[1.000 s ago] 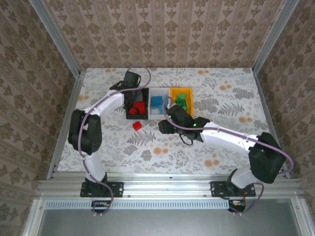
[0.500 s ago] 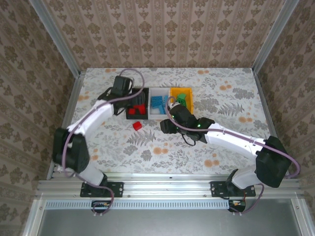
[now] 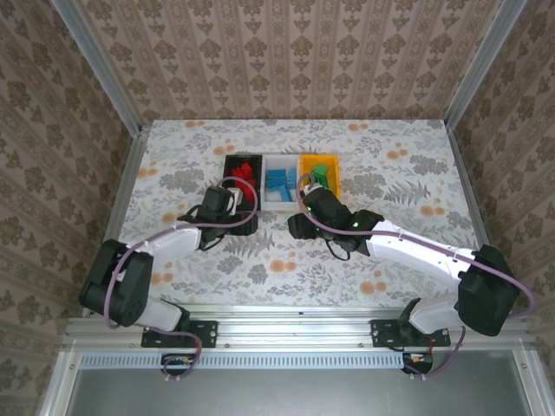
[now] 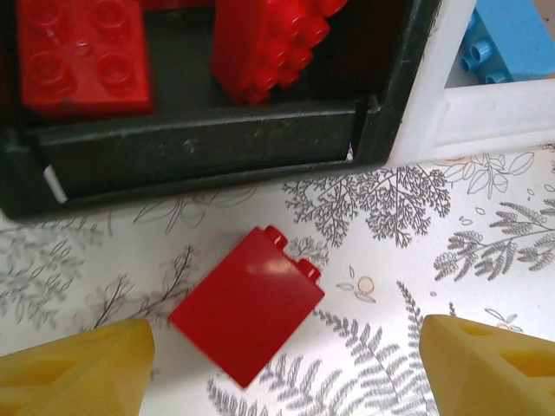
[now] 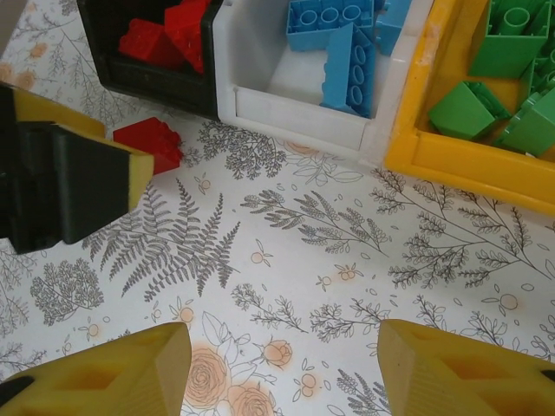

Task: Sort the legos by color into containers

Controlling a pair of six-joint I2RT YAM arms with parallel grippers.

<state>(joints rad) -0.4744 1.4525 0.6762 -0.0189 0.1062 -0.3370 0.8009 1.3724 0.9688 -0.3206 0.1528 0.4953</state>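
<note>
The red lego brick (image 4: 247,305) lies on its side on the floral table (image 4: 486,243), just below the black bin (image 4: 208,156) in the left wrist view. Its long axis runs lower left to upper right, studs aimed upper right. It is glossy and smooth-faced. The left gripper (image 4: 284,351) gapes wide, flanking it without contact. The right gripper (image 5: 282,368) is partly open and empty.

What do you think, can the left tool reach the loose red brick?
Probably yes: the left tool hangs open over the red brick, fingers either side, and the brick lies clear of the black bin.
</note>
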